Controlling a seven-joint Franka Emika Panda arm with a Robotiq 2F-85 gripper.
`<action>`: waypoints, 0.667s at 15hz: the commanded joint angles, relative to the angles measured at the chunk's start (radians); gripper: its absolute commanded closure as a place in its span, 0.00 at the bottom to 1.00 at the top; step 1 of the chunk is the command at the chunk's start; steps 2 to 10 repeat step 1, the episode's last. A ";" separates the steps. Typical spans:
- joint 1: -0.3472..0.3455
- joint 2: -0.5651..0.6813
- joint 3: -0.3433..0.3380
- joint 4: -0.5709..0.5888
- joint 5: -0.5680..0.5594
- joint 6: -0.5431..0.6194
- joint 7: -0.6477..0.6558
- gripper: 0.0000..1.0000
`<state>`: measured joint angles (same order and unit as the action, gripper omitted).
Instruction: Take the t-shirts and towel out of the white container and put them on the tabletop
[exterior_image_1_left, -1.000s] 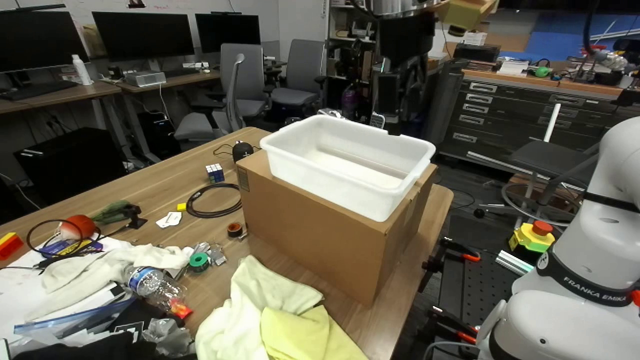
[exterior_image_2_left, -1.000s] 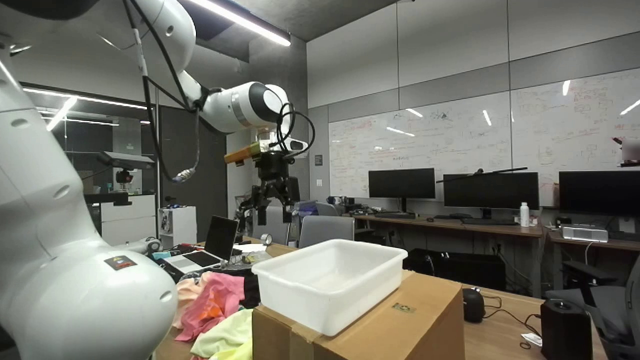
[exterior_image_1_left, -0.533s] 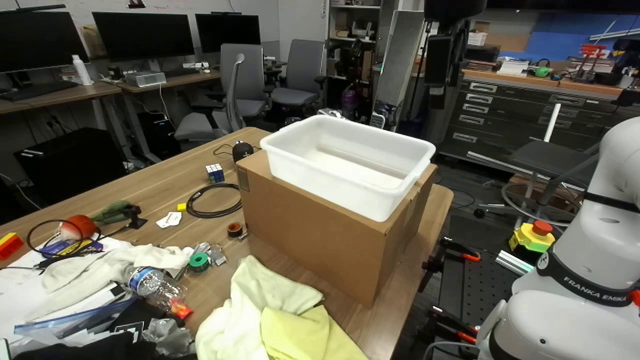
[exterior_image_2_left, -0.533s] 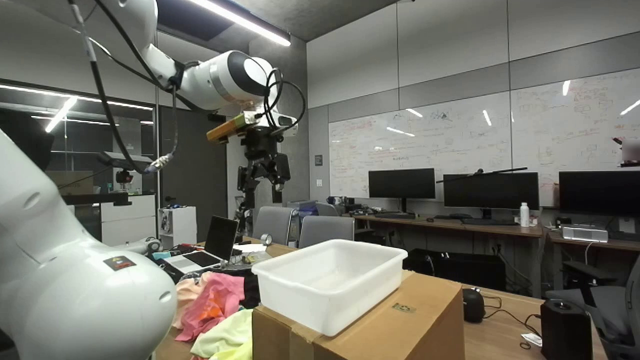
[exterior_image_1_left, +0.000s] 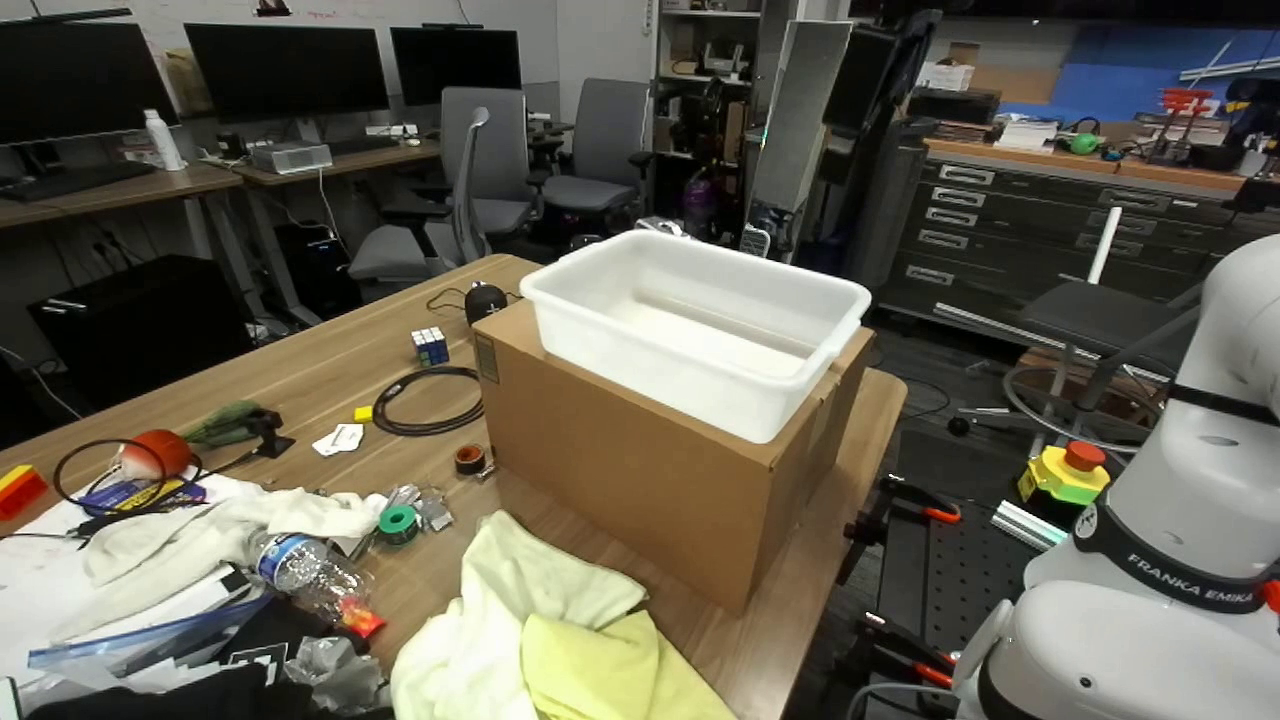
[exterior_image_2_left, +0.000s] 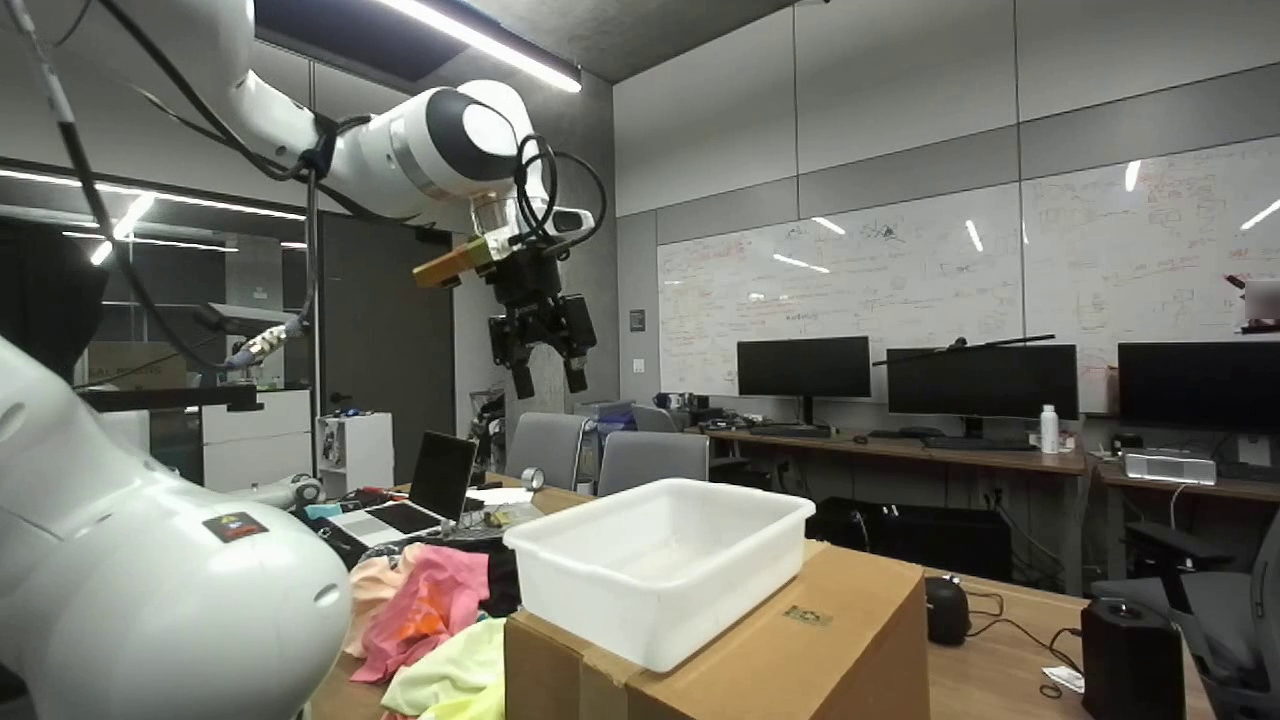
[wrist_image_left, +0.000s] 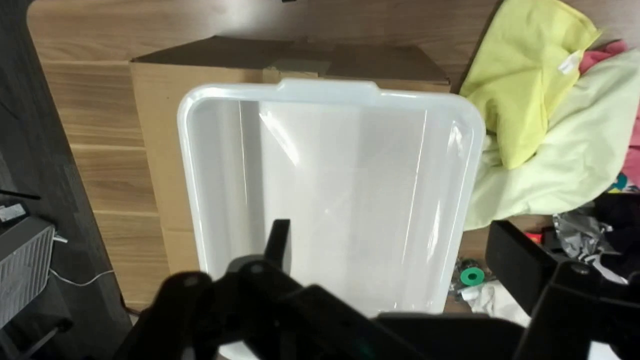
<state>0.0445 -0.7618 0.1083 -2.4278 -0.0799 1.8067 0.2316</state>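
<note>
The white container (exterior_image_1_left: 660, 375) stands on a cardboard box in both exterior views (exterior_image_2_left: 590, 605). Its visible inside is bare in the wrist view (wrist_image_left: 330, 150). A pale yellow-green cloth (exterior_image_1_left: 480, 620) and a brighter yellow cloth (exterior_image_1_left: 600, 665) lie bunched on the tabletop beside the box. Both show in the wrist view, pale (wrist_image_left: 565, 175) and yellow (wrist_image_left: 525, 75). A pink cloth (exterior_image_2_left: 440, 600) and a peach cloth (exterior_image_2_left: 375, 590) lie close by; which is the towel, I cannot tell. My gripper (exterior_image_2_left: 549, 378) is open and empty, high above the container; its fingers (wrist_image_left: 390, 225) are wide apart.
The cardboard box (exterior_image_1_left: 620, 470) fills the table's end. A plastic bottle (exterior_image_1_left: 310, 570), a white cloth (exterior_image_1_left: 310, 510), a coiled cable (exterior_image_1_left: 425, 400) and a cube puzzle (exterior_image_1_left: 430, 346) lie on the table. An open laptop (exterior_image_2_left: 440, 480) stands behind the cloths. A black speaker (exterior_image_2_left: 1130, 650) stands at the table's side.
My open gripper has risen higher above the container and tilted slightly. The arm has shifted with it. The container and the cloths have not moved.
</note>
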 joint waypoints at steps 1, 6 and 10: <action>-0.011 -0.001 0.010 0.000 0.007 -0.003 -0.006 0.00; -0.011 -0.001 0.010 0.000 0.007 -0.003 -0.006 0.00; -0.011 -0.001 0.010 0.000 0.007 -0.003 -0.006 0.00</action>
